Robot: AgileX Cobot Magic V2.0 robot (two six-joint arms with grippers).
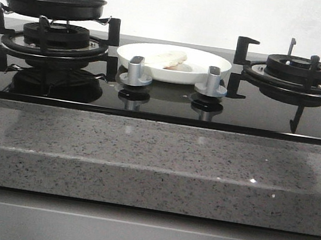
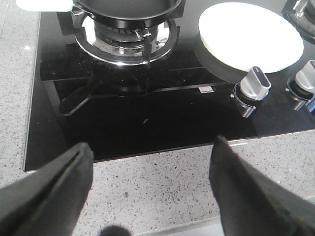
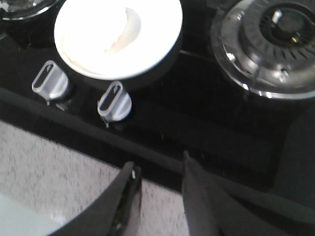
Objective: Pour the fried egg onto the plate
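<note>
Between the two burners, at the centre of the black glass hob, sits the round glossy white plate [image 1: 165, 62]. The pale cream fried egg [image 1: 165, 57] lies on it, toward the 9 o'clock part of the dish in the front view. The black frying pan [image 1: 54, 4] rests on the left burner at 9 o'clock of the plate. The pour appears complete. The left gripper [image 2: 147, 191] is spread wide and empty over the grey speckled table [image 1: 153, 167]; the right gripper [image 3: 157, 184] is slightly parted, also empty. What remains is probably only retracting both arms.
</note>
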